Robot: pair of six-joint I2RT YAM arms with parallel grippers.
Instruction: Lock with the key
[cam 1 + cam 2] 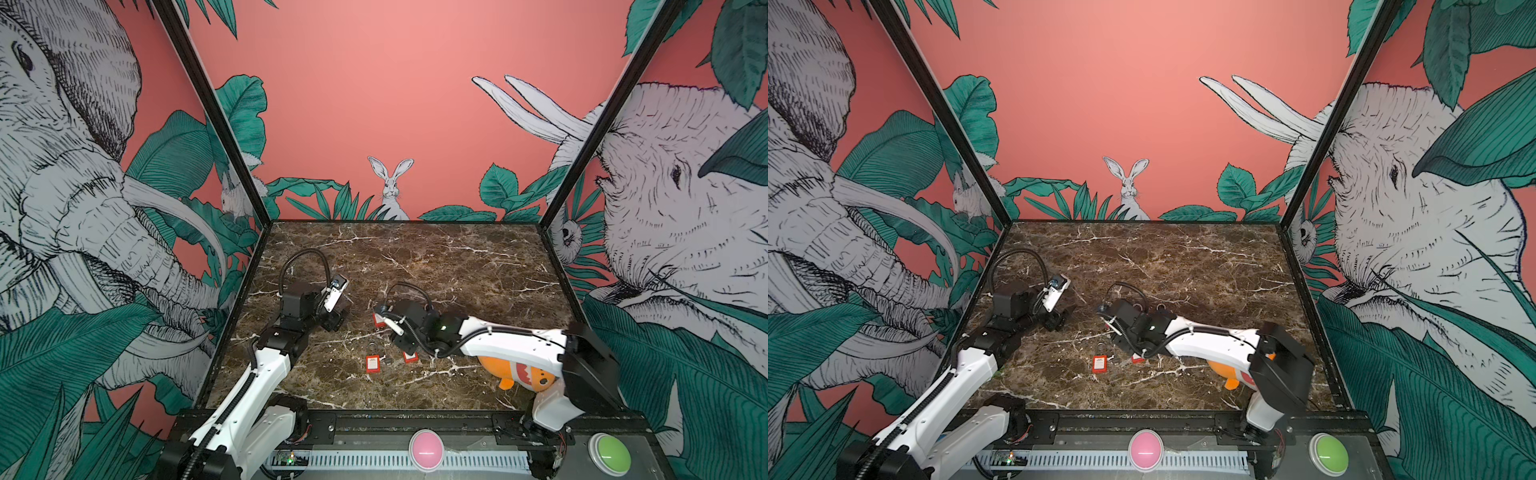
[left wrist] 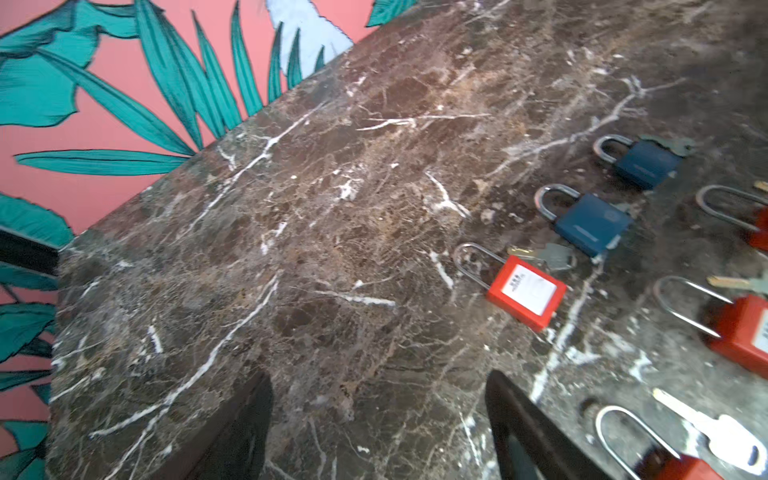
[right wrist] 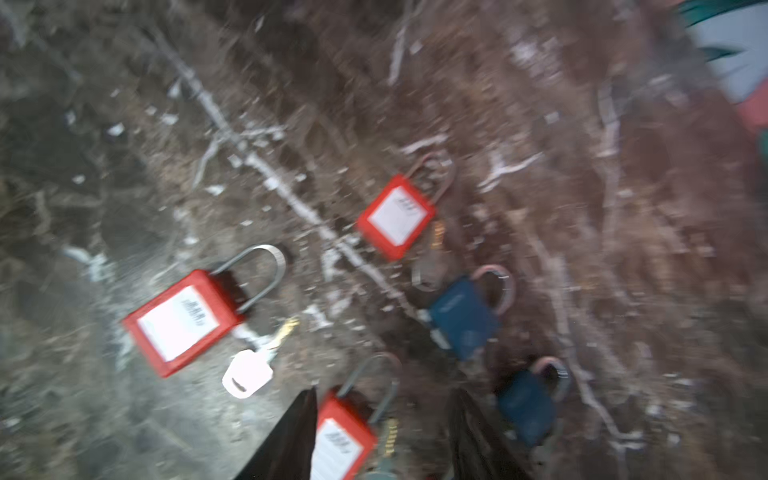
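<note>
- Straddling a padlock (image 3: 345, 440) (key (image 3: 390, 432) just beside), right tool (image 3: 382, 392) stands spread, likely to grasp it.
- Left tool (image 2: 378, 380) hangs spread, empty, probably free for the key.

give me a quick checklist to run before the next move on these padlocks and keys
1. Left jaws empty: ok, open with nothing between them.
2. Right jaws empty: cannot tell; they stand apart with a red padlock showing between them.
3. Right wrist view sharp: not ok, motion-blurred.
4. White-headed key free to pick: ok, lying loose on the marble table beside a second red padlock.
5. That padlock's shackle open or shut: cannot tell.
6. Orange plush toy clear of the padlocks: ok, it lies under the right arm, apart from them.
</note>
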